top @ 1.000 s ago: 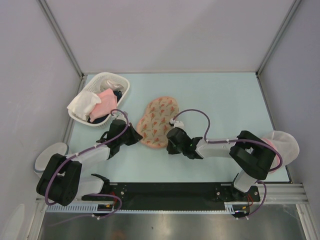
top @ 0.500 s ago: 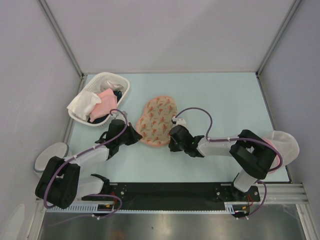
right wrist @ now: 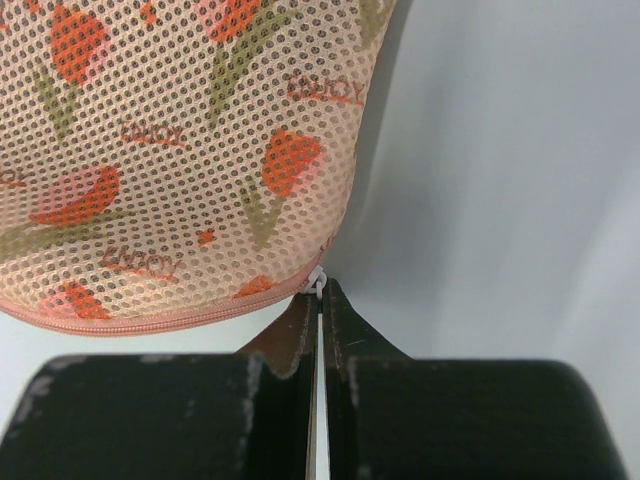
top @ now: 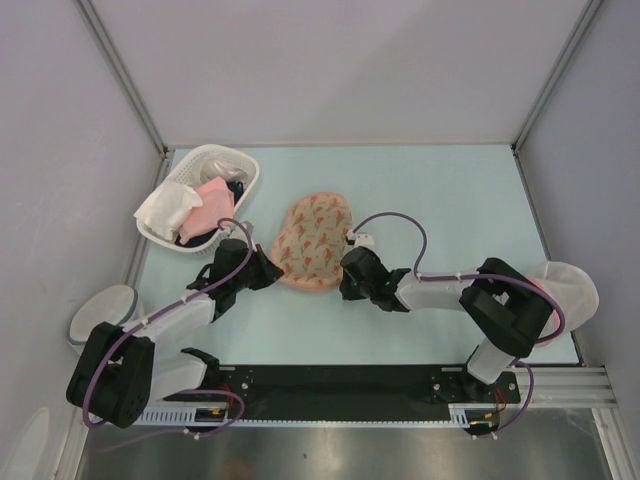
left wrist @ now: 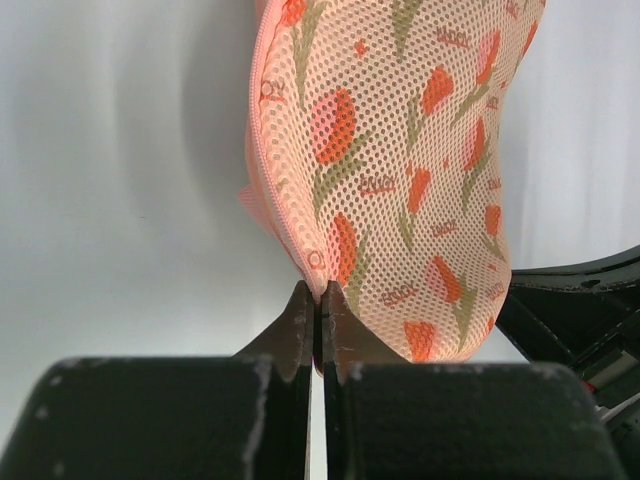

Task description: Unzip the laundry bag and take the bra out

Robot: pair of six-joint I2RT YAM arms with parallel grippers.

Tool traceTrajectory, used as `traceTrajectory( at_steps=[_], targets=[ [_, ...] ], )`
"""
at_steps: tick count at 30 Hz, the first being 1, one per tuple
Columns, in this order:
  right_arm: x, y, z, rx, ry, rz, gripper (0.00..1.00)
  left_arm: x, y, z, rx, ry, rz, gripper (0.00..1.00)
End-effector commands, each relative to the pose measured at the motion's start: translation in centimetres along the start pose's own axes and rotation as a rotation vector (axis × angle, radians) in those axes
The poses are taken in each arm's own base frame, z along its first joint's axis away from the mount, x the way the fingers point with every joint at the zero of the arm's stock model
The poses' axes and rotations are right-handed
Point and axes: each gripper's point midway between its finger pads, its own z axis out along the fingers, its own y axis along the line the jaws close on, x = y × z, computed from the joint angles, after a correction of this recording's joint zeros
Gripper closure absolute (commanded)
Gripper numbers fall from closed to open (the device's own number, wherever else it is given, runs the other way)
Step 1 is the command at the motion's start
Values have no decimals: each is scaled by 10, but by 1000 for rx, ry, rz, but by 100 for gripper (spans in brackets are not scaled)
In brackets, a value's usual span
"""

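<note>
Pulling the zipper pull along the seam goes best if you keep the left gripper pinched on the laundry bag edge as an anchor (right gripper is clamped on the pull). The bag lies mid-table between both arms. Since a second ago it has stayed in about the same place.

I see one supporting surface: a pale blue-green table. Three items lie directly on it.

1. The laundry bag lies flat near the centre.
2. A white basket sits in the far left corner, left of the bag and not touching it.
3. A white mesh dome sits at the near right edge and appears to overhang it.
</note>
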Motion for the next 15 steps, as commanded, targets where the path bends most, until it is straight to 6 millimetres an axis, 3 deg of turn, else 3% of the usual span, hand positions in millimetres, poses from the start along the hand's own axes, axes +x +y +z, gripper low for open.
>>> traceTrajectory(
  at_steps=[1, 15],
  targets=[
    [13, -44, 4, 152, 38, -43, 100, -19, 4, -2, -26, -61, 34, 100],
    [14, -58, 13, 176, 57, -34, 100, -22, 5, -4, -40, -71, 44, 100]
  ],
)
